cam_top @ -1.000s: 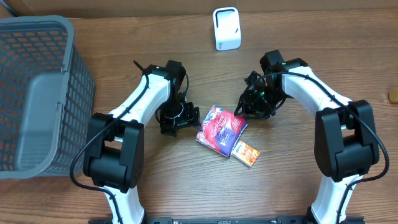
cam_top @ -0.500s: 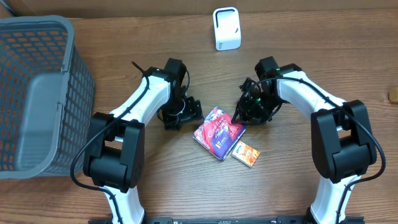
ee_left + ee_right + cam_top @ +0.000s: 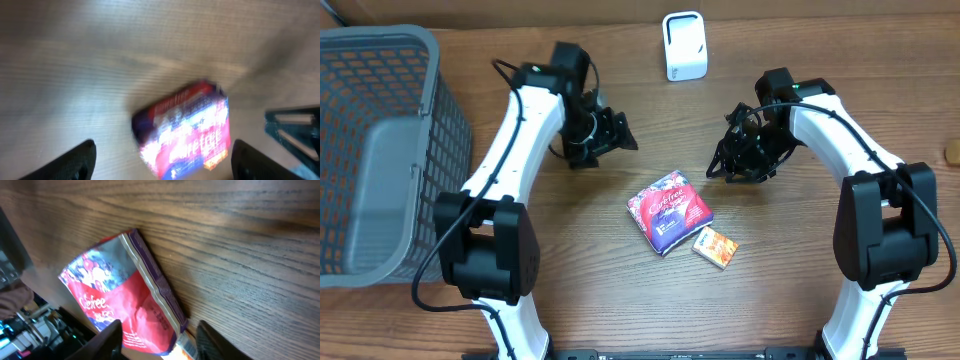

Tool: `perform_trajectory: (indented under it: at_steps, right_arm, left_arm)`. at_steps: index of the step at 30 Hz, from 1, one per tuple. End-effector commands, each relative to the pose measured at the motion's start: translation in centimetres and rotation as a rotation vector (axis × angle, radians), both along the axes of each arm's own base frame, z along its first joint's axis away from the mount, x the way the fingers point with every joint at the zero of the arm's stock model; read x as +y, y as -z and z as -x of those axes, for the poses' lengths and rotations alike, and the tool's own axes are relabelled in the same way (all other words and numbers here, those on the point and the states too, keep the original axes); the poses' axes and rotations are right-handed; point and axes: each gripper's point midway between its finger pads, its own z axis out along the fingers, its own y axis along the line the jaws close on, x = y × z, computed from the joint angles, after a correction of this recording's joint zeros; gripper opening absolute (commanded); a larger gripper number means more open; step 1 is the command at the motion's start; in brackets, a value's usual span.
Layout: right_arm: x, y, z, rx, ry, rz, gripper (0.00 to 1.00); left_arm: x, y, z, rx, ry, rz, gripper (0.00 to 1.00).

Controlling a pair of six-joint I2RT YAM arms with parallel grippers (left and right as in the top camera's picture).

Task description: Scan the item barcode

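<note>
My left tool [image 3: 618, 136] hangs over the counter [image 3: 570, 290], released and spread wide with nothing in it. In its wrist view the picture is blurred, but I can make out the Carefree liner packet [image 3: 668, 211] lying flat on the wood between the two fingertips [image 3: 75, 160] and below them. My right tool [image 3: 720, 168] is also released, its jaws apart and empty. It sits up and to the right of the packet, near it but not touching. From the right wrist I see the packet's red and purple face and its crimped edge. A small orange box [image 3: 715, 246] lies just beside the packet's lower right corner. The white scanner [image 3: 684, 45] stands at the far edge of the counter, well apart from the packet. A grey basket [image 3: 380, 150] sits at the far left.
</note>
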Motion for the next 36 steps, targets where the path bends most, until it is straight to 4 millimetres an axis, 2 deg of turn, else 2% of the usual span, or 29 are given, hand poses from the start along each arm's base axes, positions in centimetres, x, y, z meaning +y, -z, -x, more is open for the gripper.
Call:
perform_trajectory:
  at_steps: [1, 8, 10, 12, 18, 20, 23, 27, 28, 32, 36]
  right_arm:
    - [1.1, -1.5, -0.1, -0.092, -0.096, -0.029, 0.50]
    - [3.9, -0.7, 0.8, -0.155, -0.208, -0.051, 0.54]
    - [4.5, -0.3, 1.2, -0.158, -0.227, -0.048, 0.54]
    - [4.6, -0.2, 1.2, -0.162, -0.229, -0.047, 0.54]
    - [4.3, -0.2, 0.9, -0.169, -0.220, -0.047, 0.54]
    - [4.0, -0.2, 0.7, -0.170, -0.212, -0.047, 0.54]
    - [3.8, -0.2, 0.4, -0.174, -0.204, -0.047, 0.54]
    - [3.8, -0.2, 0.4, -0.174, -0.204, -0.048, 0.54]
    - [3.9, -0.3, 0.5, -0.172, -0.203, -0.053, 0.54]
    - [3.9, -0.3, 0.5, -0.163, -0.191, -0.052, 0.54]
    - [3.9, -0.3, 0.4, -0.168, -0.192, -0.052, 0.54]
  left_arm:
    - [-0.6, -0.3, 2.3, 0.074, 0.061, 0.000, 0.78]
    - [-2.0, 3.1, 8.2, 0.259, 0.146, -0.056, 0.75]
    - [-2.4, 4.6, 10.6, 0.324, 0.178, -0.076, 0.72]
    - [-2.5, 5.9, 12.0, 0.364, 0.182, -0.090, 0.71]
    - [-2.2, 9.0, 14.2, 0.407, 0.156, -0.105, 0.72]
    - [-2.4, 9.8, 13.9, 0.383, 0.156, -0.091, 0.72]
    - [-2.9, 10.5, 12.5, 0.302, 0.175, -0.067, 0.73]
    - [-4.0, 11.0, 9.7, 0.172, 0.198, -0.022, 0.75]
    - [-4.5, 11.1, 8.5, 0.118, 0.198, -0.009, 0.76]
    - [-5.1, 10.7, 6.3, 0.017, 0.234, 0.015, 0.77]
    - [-4.4, 9.2, 3.8, -0.047, 0.224, 0.019, 0.79]
